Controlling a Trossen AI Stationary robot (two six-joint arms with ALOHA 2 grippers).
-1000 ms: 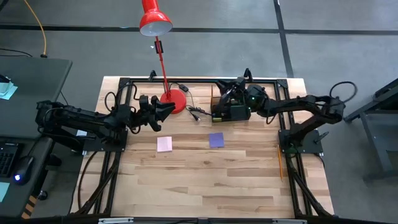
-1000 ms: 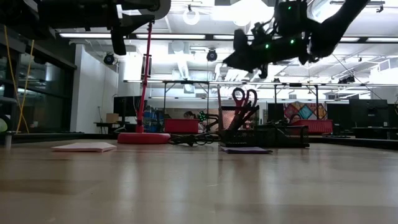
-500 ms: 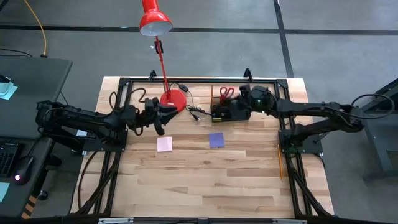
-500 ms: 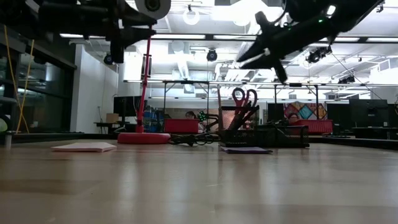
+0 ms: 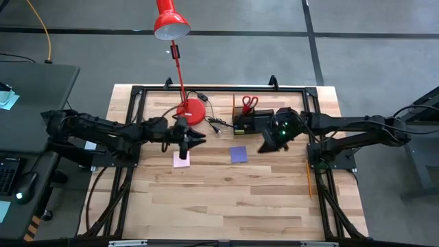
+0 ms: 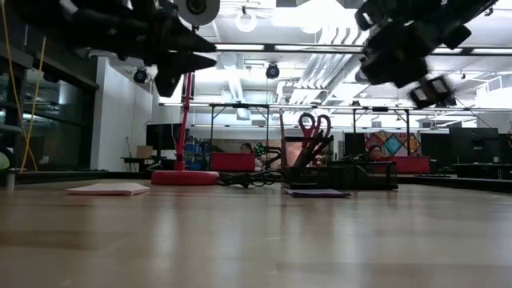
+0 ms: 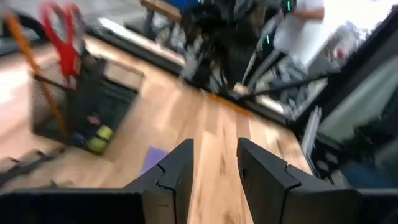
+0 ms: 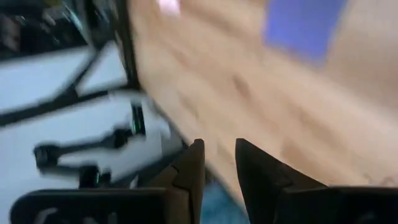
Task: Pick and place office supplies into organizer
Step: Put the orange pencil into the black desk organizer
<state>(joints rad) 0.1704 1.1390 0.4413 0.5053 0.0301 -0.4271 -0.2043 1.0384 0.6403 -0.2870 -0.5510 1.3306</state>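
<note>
The black organizer point(image 5: 252, 122) stands at the far side of the table, near the red lamp base point(image 5: 192, 111). The red-handled scissors point(image 5: 248, 103) stand upright in its tall mesh compartment, next to a thin orange pencil point(image 7: 34, 74). The purple pad point(image 5: 238, 154) lies flat just in front of the organizer, the pink pad point(image 5: 182, 159) further left. The left gripper point(image 5: 194, 139) is above the pink pad, fingers slightly apart, holding nothing. The right gripper point(image 5: 264, 145) is beside the purple pad, fingers slightly apart and empty.
</note>
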